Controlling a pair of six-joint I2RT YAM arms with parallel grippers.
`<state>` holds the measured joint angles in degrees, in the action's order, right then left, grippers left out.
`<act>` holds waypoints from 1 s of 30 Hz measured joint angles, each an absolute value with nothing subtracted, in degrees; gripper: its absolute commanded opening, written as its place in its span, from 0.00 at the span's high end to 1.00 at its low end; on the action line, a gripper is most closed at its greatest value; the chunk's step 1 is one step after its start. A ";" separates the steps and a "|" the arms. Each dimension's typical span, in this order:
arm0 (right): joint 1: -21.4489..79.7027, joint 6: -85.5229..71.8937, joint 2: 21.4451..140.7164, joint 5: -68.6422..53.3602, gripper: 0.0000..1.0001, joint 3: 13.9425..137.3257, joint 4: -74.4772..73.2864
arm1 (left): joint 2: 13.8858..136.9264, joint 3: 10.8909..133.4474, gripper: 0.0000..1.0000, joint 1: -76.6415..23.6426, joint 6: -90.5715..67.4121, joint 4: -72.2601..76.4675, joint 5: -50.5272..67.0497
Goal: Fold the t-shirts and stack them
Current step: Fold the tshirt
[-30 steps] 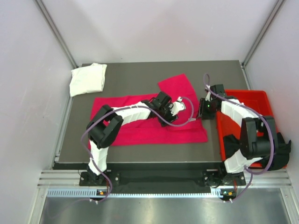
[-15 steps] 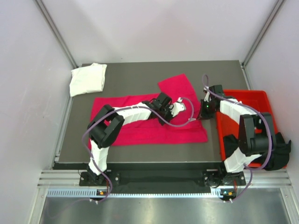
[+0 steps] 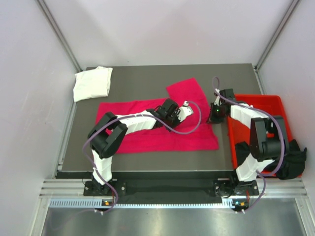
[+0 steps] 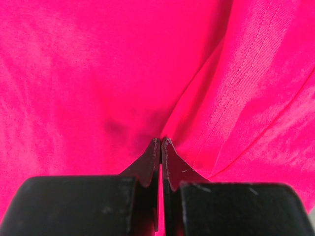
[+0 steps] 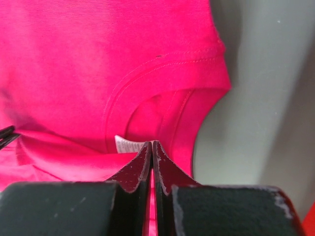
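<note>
The magenta-pink t-shirt [image 3: 147,140] lies spread across the dark table [image 3: 142,73], one sleeve pointing to the back. My left gripper [image 3: 188,105] is down on its right half, shut, pinching a raised fold of pink cloth [image 4: 98,59]. The left gripper [image 4: 161,141] shows its fingertips together on that fold. My right gripper [image 3: 210,119] is shut on the shirt's right edge. In the right wrist view the right gripper [image 5: 152,144] nips the pink cloth [image 5: 74,64] by the collar, beside the white label [image 5: 125,144]. A folded white t-shirt [image 3: 92,83] rests at the back left corner.
A red plastic bin [image 3: 256,100] stands off the table's right edge, under the right arm, with something dark [image 3: 295,164] at its near right. Grey walls close in on both sides and the back. Bare table [image 5: 266,98] shows right of the collar.
Both grippers have gone from open to shut on the pink t-shirt. The left one has drifted slightly back and left. The shirt lies much as before.
</note>
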<state>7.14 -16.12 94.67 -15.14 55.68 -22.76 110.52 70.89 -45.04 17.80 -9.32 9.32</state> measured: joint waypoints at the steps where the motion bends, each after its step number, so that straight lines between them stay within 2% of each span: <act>1: 7.14 -16.12 95.31 -15.16 1.00 55.75 -22.52 | 110.52 70.89 1.00 -45.04 17.67 -9.19 9.08; 12: 7.14 -16.19 97.54 -13.19 0.99 58.02 -19.16 | 110.52 70.89 1.00 -45.04 16.32 -8.51 8.14; 13: 7.14 -16.19 97.84 -13.17 0.86 58.19 -19.09 | 110.52 70.89 1.00 -45.04 16.25 -8.51 8.16; 15: 7.14 -16.51 98.45 -13.04 0.72 58.19 -18.85 | 110.54 70.89 0.89 -45.04 16.16 -8.54 8.16; 16: 7.14 -16.56 98.67 -12.88 0.64 58.19 -18.90 | 110.54 70.91 0.79 -45.04 16.23 -8.56 8.16; 17: 7.14 -16.58 98.76 -12.69 0.62 58.19 -18.92 | 110.54 70.94 0.67 -45.04 16.10 -8.60 8.12; 21: 7.14 -16.67 97.89 -11.40 0.56 58.19 -19.42 | 110.52 71.72 0.45 -45.04 15.46 -9.21 6.22; 25: 7.16 -17.65 92.01 -8.51 0.55 58.19 -22.00 | 109.34 72.42 0.36 -44.88 15.14 -10.39 3.31; 30: 7.33 -19.51 80.60 -2.09 0.55 58.04 -27.18 | 102.43 73.08 0.35 -43.81 15.66 -15.03 0.08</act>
<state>7.33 -19.51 80.60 -2.09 58.04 -27.18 102.43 73.08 -43.81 15.66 -15.03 0.08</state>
